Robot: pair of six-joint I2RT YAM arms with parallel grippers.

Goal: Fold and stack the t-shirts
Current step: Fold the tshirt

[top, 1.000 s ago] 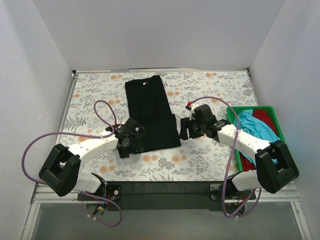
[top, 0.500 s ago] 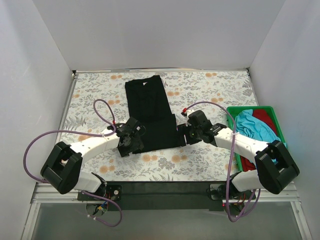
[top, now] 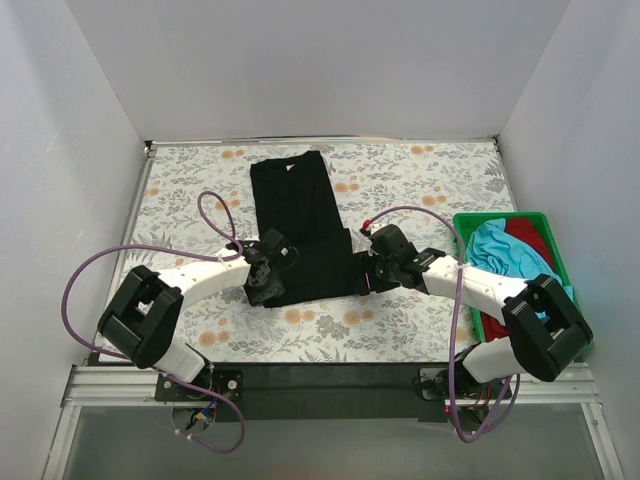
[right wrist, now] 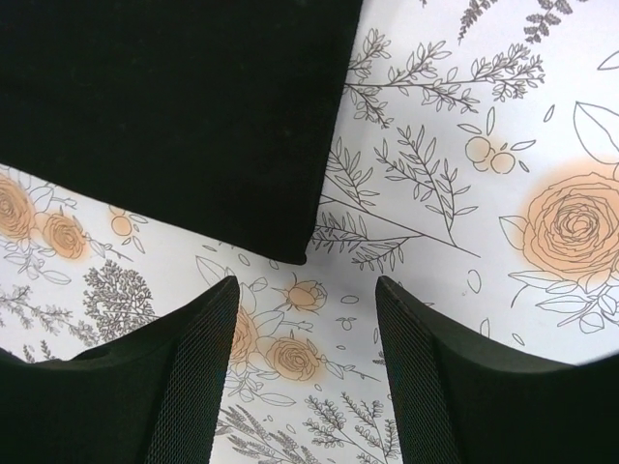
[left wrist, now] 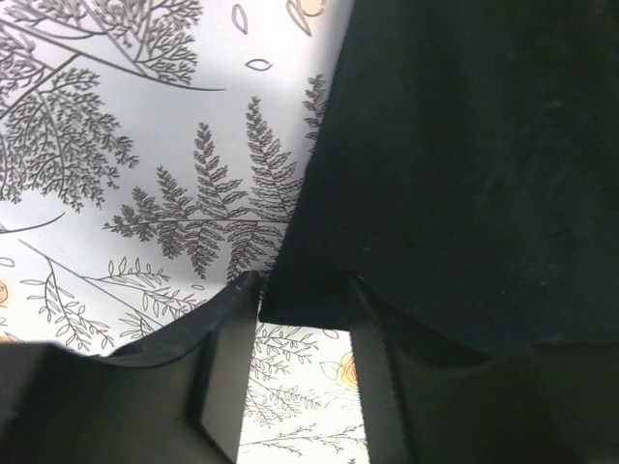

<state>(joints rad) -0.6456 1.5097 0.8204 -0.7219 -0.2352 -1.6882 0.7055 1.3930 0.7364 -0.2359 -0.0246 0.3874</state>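
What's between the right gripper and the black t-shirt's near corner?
Only bare floral tablecloth. In the right wrist view the right gripper, jaws open, sits just short of the black t-shirt corner, with nothing else in the gap.

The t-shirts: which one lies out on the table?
The black t-shirt, flat on the flowered table; the turquoise one and the red one sit crumpled in the green tray.

place: robot lab cell | cue: white enclosure walls [top: 300,70] — floral tabletop [top: 420,190]
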